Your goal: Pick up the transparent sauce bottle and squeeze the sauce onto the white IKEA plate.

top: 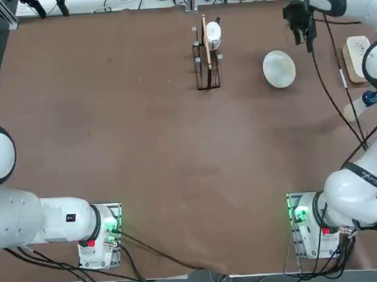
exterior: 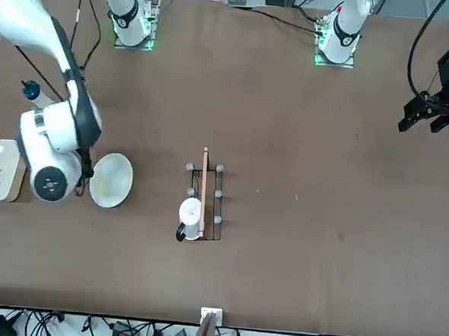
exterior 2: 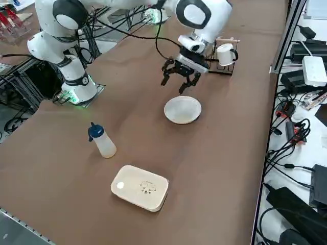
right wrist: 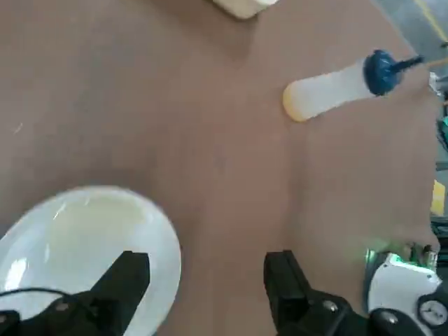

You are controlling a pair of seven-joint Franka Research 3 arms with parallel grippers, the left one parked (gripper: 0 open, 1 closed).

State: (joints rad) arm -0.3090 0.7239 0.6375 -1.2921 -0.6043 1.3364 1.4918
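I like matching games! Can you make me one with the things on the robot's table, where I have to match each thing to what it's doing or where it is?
Things:
1. transparent sauce bottle
2. white IKEA plate
3. right gripper
4. cream box

Descriptions:
A. hanging open in the air, holding nothing
B. lying flat, nearest the table's right-hand edge
C. standing upright, with a dark blue cap
D. round and shallow, with nothing on it

Right pairs: 1-C, 2-D, 3-A, 4-B
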